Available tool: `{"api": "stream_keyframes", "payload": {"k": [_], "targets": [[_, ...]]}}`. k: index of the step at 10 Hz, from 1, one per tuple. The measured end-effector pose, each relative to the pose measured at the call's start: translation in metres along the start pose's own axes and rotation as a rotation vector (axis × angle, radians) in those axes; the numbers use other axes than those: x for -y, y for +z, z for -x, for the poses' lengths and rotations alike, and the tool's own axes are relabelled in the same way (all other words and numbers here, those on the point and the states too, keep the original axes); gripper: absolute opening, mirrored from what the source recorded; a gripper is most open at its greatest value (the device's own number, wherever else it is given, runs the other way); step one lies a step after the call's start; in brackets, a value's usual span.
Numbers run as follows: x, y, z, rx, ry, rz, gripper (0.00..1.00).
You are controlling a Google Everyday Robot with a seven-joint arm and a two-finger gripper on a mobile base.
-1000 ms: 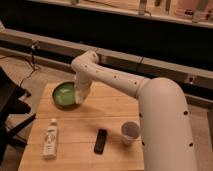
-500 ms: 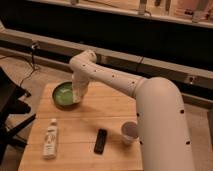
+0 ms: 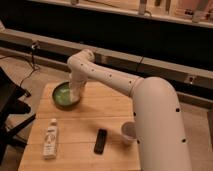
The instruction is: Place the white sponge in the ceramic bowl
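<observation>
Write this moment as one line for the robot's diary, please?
gripper: shut, low over ceramic bowl | white sponge: hidden | bottle, remote, cup: untouched

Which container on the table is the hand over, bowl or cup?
The green bowl at the table's back left; the hand hangs above it. The white cup stands front right.

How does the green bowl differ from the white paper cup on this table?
The ceramic bowl is green, wide and shallow; the paper cup is white, narrower and taller. The bowl sits at the table's far left with the claw at it; the cup stands near the front right, apart. Both are round and upright.
</observation>
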Motion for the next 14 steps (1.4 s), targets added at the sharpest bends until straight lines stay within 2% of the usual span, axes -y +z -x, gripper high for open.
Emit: {"api": "stream_keyframes", "payload": {"k": [9,10,14], "targets": [[0.019,0.007,-0.007,0.007,-0.003,-0.031,0.04],[0.02,0.008,-0.007,0.009,-0.004,-0.031,0.07],[0.022,0.011,-0.009,0.011,-0.003,-0.037,0.48]]}}
